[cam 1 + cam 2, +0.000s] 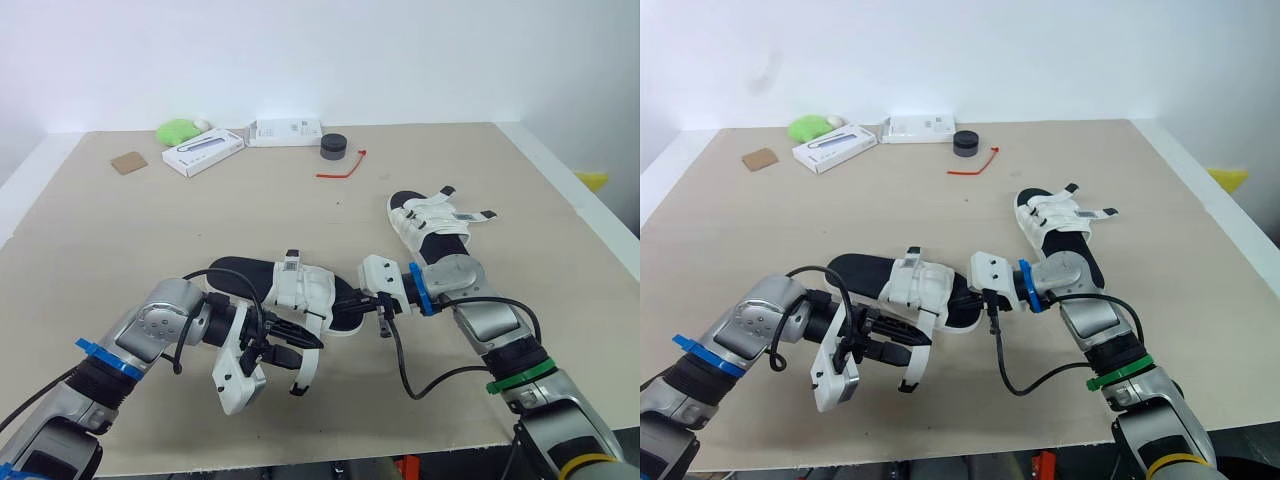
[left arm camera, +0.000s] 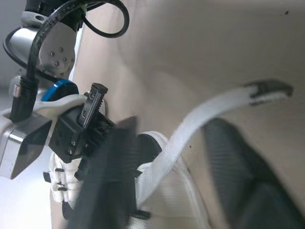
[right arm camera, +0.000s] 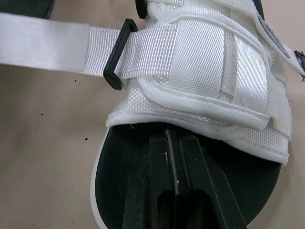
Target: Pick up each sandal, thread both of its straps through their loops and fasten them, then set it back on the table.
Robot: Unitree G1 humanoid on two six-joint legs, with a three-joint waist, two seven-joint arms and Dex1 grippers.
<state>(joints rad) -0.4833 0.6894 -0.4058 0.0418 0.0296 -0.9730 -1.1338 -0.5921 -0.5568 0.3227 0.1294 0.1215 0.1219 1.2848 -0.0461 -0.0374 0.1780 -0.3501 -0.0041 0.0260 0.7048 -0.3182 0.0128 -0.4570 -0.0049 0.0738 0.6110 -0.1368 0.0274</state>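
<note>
Table [image 1: 200,220], 2 sandals. Near sandal [image 1: 300,290] at 6 o'clock, sole down, long axis 10 to 4 o'clock; toe end cannot be told. Left gripper [image 1: 290,345] at its 7 o'clock side, fingers spread, a loose white strap [image 2: 209,112] running between them. Right gripper [image 1: 352,300] at the 4 o'clock end, fingers pressed together over the black footbed. Second sandal [image 1: 432,225] at 2 o'clock, axis 11 to 5.

We see the fingers [image 2: 104,183] of the left gripper [image 1: 305,348] as dark blurs. The right gripper [image 1: 360,300] hides part of the near sandal's [image 1: 300,288] 4 o'clock end; the print on the box [image 1: 203,152] is unreadably small.
</note>
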